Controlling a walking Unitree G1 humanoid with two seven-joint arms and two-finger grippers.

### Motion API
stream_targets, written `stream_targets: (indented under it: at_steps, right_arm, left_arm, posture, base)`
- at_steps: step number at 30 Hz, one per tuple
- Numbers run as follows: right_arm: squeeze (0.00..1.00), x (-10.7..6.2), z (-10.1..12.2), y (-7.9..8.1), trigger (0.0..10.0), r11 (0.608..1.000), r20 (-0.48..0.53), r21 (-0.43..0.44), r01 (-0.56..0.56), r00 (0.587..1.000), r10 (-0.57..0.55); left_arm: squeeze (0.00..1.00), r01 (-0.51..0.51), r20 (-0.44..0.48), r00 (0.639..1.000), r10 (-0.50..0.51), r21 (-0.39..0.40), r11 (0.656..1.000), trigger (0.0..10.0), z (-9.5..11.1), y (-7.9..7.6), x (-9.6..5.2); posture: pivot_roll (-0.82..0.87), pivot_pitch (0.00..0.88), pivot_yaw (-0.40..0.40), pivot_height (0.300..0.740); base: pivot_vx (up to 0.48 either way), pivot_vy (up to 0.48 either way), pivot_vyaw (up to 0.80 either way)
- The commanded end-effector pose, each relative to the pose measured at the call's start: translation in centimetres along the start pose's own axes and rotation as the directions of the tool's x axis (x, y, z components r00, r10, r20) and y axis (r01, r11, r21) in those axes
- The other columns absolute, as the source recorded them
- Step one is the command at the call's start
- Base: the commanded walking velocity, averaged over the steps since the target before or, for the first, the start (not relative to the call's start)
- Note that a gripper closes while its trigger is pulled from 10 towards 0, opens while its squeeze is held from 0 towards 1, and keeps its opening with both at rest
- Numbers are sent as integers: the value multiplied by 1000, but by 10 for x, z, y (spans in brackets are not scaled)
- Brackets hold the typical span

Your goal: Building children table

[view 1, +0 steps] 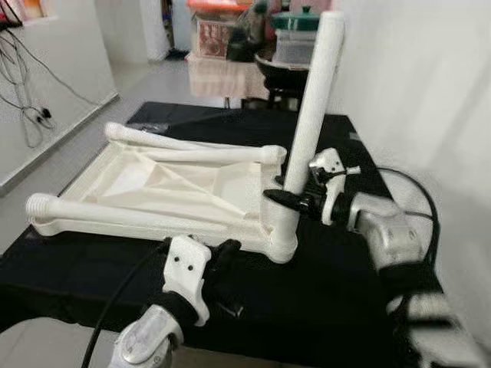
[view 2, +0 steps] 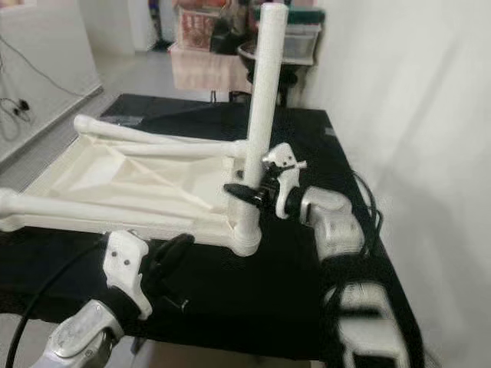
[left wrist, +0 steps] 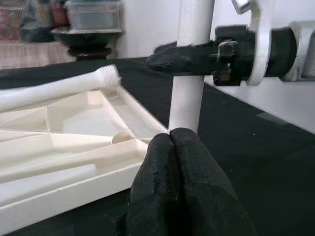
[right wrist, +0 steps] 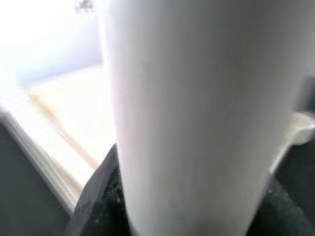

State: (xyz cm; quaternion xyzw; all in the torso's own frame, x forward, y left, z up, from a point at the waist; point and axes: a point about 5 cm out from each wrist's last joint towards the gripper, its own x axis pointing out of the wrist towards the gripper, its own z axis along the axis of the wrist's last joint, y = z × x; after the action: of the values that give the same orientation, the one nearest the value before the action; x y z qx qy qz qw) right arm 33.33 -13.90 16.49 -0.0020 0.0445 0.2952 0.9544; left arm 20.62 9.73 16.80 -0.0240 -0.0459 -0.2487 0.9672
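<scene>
The white plastic table top (view 1: 176, 184) lies upside down on the black-covered work surface (view 1: 345, 291). One white leg (view 1: 311, 123) stands upright in the near right corner socket. My right gripper (view 1: 288, 201) is shut on this leg low down, reaching in from the right. In the right wrist view the leg (right wrist: 187, 118) is close and blurred. Three more legs lie flat across the top, two at the far side (view 1: 192, 147) and one at the near side (view 1: 130, 213). My left gripper (left wrist: 170, 140) is shut with nothing in it, just in front of the top's near edge, pointing at the upright leg's base.
A white wall (view 1: 430, 92) runs close along the right. Behind the work surface stand boxes and a dark pot (view 1: 291, 38). Cables (view 1: 23, 92) hang on the left wall above bare floor. The black surface's front edge is near my arms.
</scene>
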Motion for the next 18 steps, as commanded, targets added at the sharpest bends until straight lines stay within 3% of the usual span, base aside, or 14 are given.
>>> stream_targets:
  at_steps: [1, 3, 9, 10, 12, 13, 14, 16, 18]
  right_arm:
    - [0, -19, -39, 43, 0, 992, -149, -20, 125, 981, -127]
    - [0, -19, -38, 53, 0, 994, -136, -50, 94, 986, -100]
    - [0, -8, -39, 53, 0, 996, -160, -47, 69, 984, -76]
    - [0, -8, -38, 55, 2980, 995, -165, -60, 84, 982, -92]
    - [0, -8, -38, 55, 2980, 995, -165, -60, 84, 982, -92]
    - [0, -7, -36, 55, 10000, 997, -158, -33, 72, 984, -76]
    - [1000, -6, -30, 57, 10000, 999, -146, -10, 52, 988, -53]
    - [1000, -6, -30, 57, 10000, 999, -146, -10, 52, 988, -53]
    - [1000, 1, -8, 50, 10000, 998, -84, -33, -51, 995, 48]
  left_arm:
    - [0, 12, -9, 1000, -12, -6, 1000, 10000, 0, 2, 0]
    - [0, 17, -10, 1000, -17, -8, 1000, 10000, 0, 2, 1]
    - [0, 20, -7, 1000, -20, -11, 1000, 10000, 0, 0, 1]
    - [0, 16, -6, 1000, -16, -9, 1000, 10000, 0, 0, 1]
    - [0, 16, -6, 1000, -16, -9, 1000, 10000, 0, 0, 1]
    - [0, 14, -5, 1000, -14, -8, 1000, 10000, 0, 0, 2]
    - [0, 13, -4, 1000, -14, -8, 1000, 10000, -1, 0, 2]
    - [0, 13, -4, 1000, -14, -8, 1000, 10000, -1, 0, 2]
    - [0, 18, -3, 1000, -18, -12, 1000, 10000, -1, 0, 3]
  posture:
    - [-52, 0, -24, 740]
    - [-45, 0, -28, 740]
    - [-30, 0, -41, 740]
    - [-29, 0, -41, 740]
    - [-29, 0, -41, 740]
    - [-31, 0, -41, 740]
    - [-32, 0, -40, 740]
    - [-32, 0, -40, 740]
    - [-30, 0, -41, 740]
  base:
    - [0, 0, 0]
    - [0, 0, 0]
    - [0, 0, 0]
    - [0, 0, 0]
    - [0, 0, 0]
    - [0, 0, 0]
    - [0, 0, 0]
    - [0, 0, 0]
    - [0, 0, 0]
